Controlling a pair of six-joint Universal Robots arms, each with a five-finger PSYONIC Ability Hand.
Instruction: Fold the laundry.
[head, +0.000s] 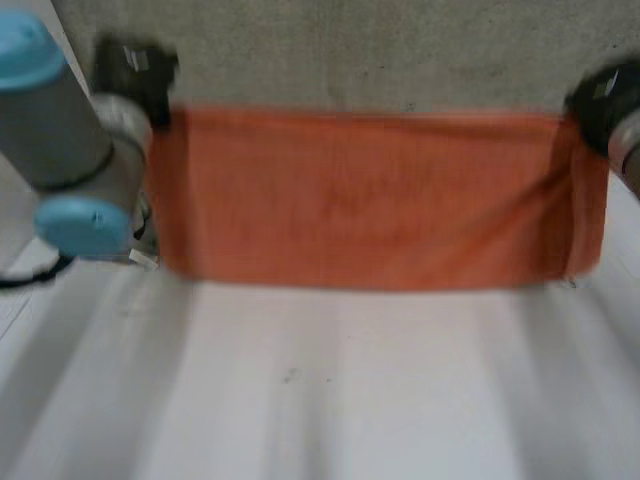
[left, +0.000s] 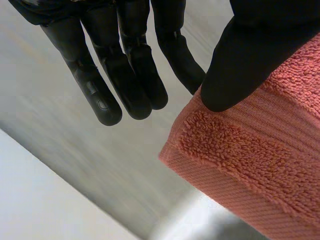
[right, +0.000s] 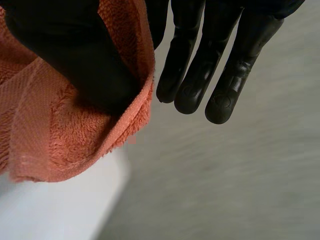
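Held up off the white table (head: 330, 390) below it: an orange towel (head: 370, 200), stretched into a wide rectangle. Runs with its long axis sideways, from one hand to the other, upper edge taut and nearly level, short sides hanging straight down. Lower edge ends just above the table's smooth, matte top.

Gripped at the towel's upper left corner by the left hand (head: 135, 70), at the end of the grey arm with light-blue caps (head: 60, 130). Seen from the left wrist: thumb (left: 240, 60) pressed flat onto the towel (left: 250, 170) and pinching the corner against the finger that runs behind the cloth; remaining fingers (left: 125, 75) straight, side by side, clear of the towel.

Gripped at the towel's upper right corner by the right hand (head: 605, 100). Seen from the right wrist: thumb (right: 75, 60) clamped on the towel (right: 50, 130) with the cloth curling round it, the other fingers (right: 215, 65) straight, close together and just beside the towel's edge.

Thick looped terry, soft and nubby, with a flat woven band and a ribbed hem along the short end near each corner. Hard, glossy black on both hands against it.
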